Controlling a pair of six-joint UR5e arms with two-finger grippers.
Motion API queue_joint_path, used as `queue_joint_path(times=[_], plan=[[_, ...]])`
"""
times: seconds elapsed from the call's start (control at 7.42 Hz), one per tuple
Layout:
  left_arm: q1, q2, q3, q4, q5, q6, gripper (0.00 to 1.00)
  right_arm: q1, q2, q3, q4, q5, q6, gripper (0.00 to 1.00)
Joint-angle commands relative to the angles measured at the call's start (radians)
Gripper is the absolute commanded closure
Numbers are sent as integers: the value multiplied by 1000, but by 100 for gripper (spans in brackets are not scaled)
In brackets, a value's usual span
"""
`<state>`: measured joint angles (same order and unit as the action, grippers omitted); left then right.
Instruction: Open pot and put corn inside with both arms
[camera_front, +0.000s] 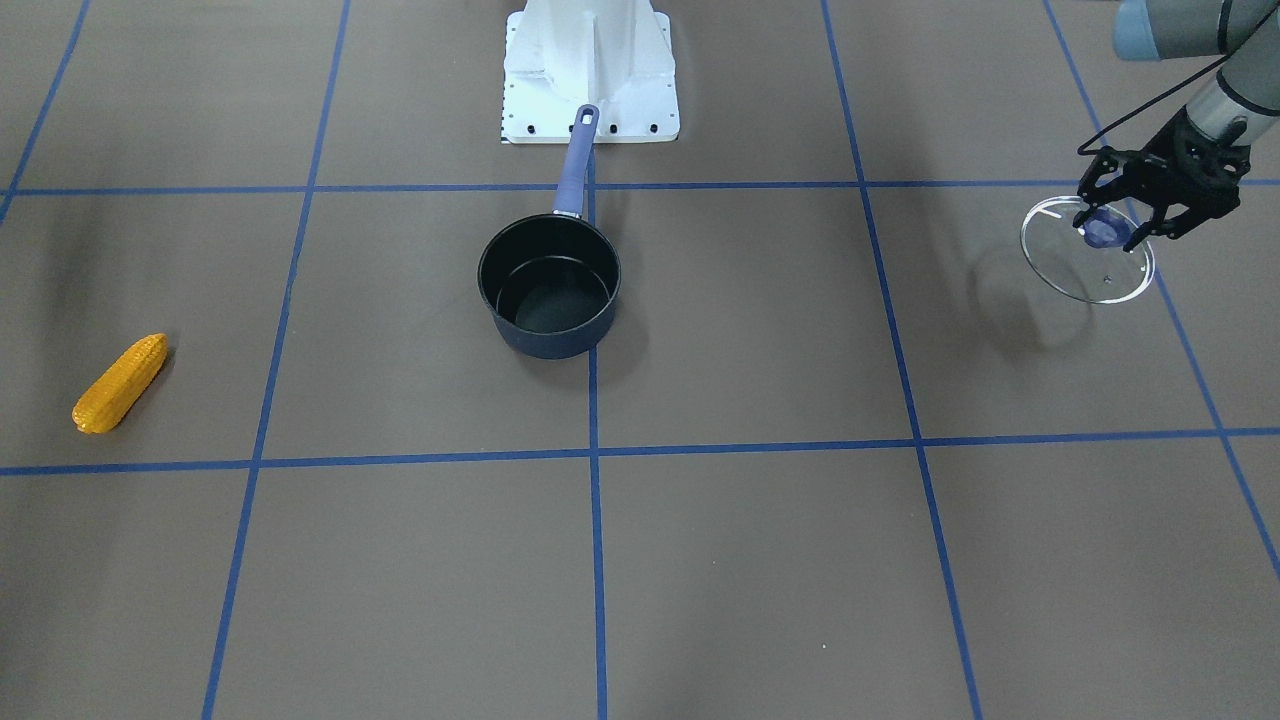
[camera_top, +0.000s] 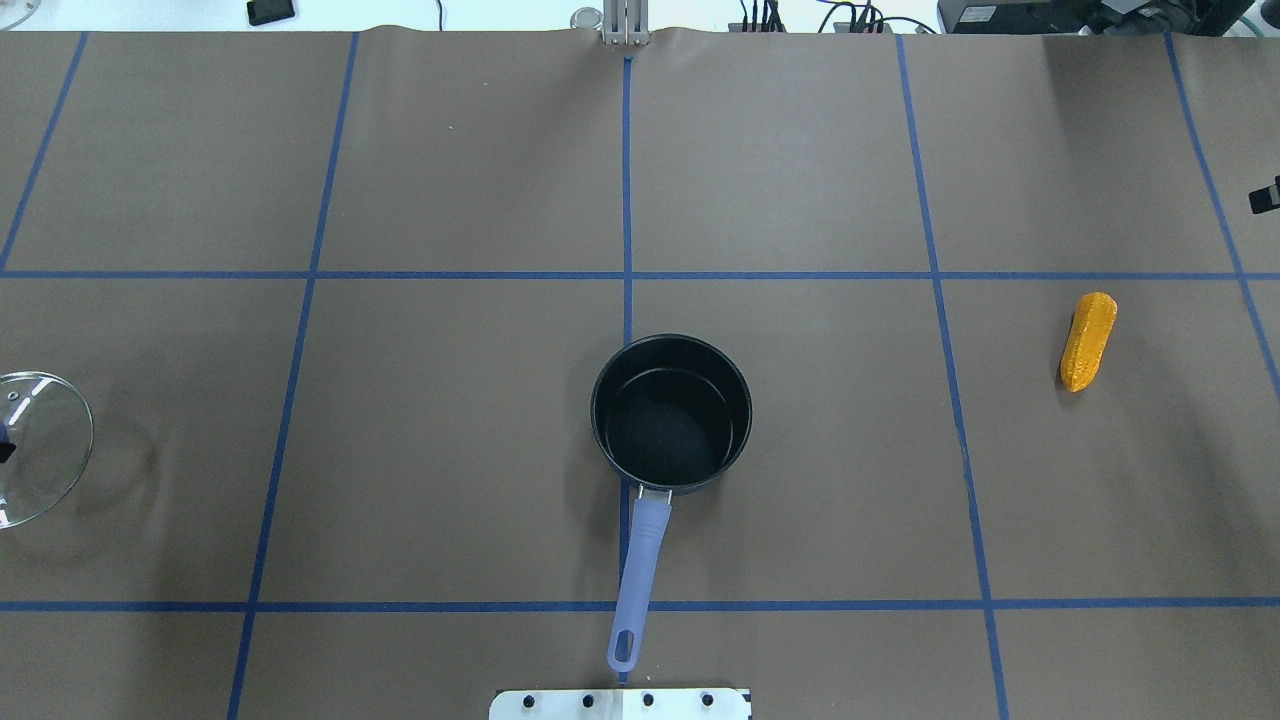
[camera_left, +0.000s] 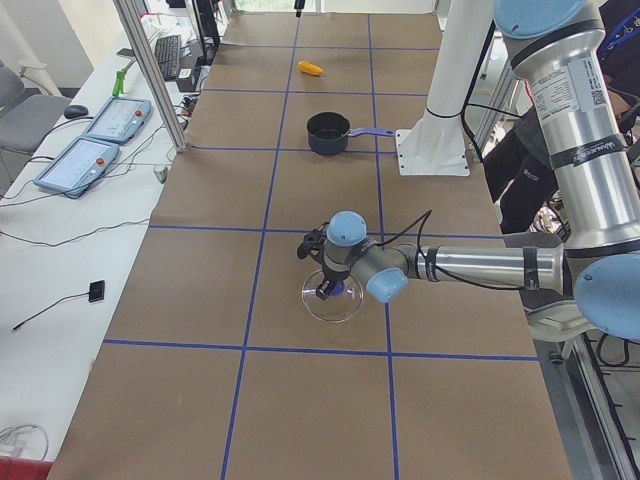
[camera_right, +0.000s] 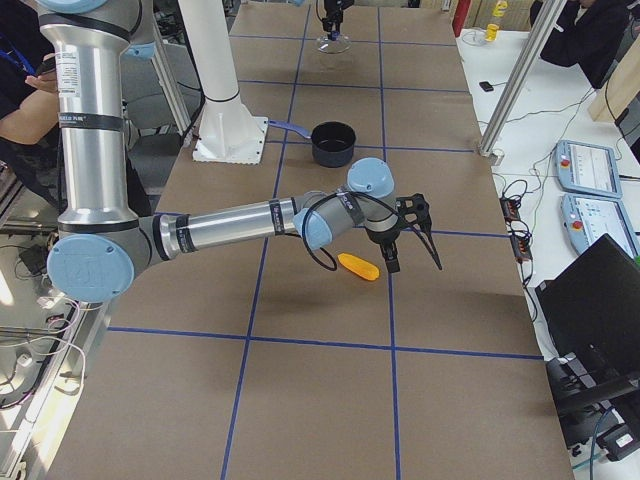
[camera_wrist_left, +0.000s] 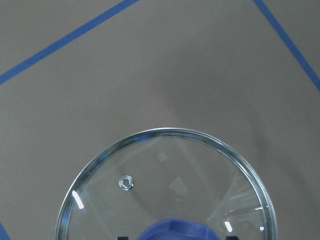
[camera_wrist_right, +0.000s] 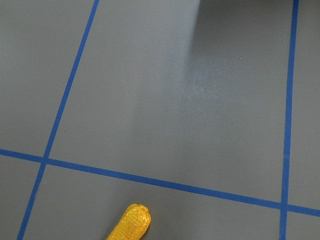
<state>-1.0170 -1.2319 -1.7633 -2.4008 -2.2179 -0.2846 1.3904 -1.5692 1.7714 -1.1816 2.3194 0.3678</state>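
Observation:
The dark navy pot (camera_front: 548, 338) stands open and empty mid-table, its purple-blue handle (camera_top: 640, 570) pointing at the robot's base. The corn (camera_top: 1088, 341) lies on the mat far to the robot's right, apart from the pot. My left gripper (camera_front: 1108, 235) is shut on the blue knob (camera_wrist_left: 175, 230) of the glass lid (camera_front: 1060, 262), which it holds tilted just above the mat far to the left. My right gripper (camera_right: 414, 262) hovers beside the corn (camera_right: 358, 267); it is wide open. The right wrist view shows only the corn's tip (camera_wrist_right: 131, 225).
The white base block (camera_front: 590, 70) stands behind the pot's handle. Blue tape lines grid the brown mat. Control tablets (camera_left: 80, 165) and an aluminium post (camera_left: 150, 70) stand along the operators' side. A person (camera_right: 30, 90) stands behind the robot.

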Motion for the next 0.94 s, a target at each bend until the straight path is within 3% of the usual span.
queue_joint_path(times=[0.0, 0.13, 0.4, 0.81], plan=[[1, -3, 74, -69, 6, -7, 90, 1, 0, 0, -1, 0, 0, 0], [3, -11, 90, -69, 6, -5, 76, -1, -3, 0, 0, 0, -1, 0], [5, -18, 100, -72, 9, 2, 2, -1, -3, -1, 0, 0, -1, 0], [2, -29, 90, -64, -2, -8, 1, 1, 0, 0, 0, 0, -1, 0]])
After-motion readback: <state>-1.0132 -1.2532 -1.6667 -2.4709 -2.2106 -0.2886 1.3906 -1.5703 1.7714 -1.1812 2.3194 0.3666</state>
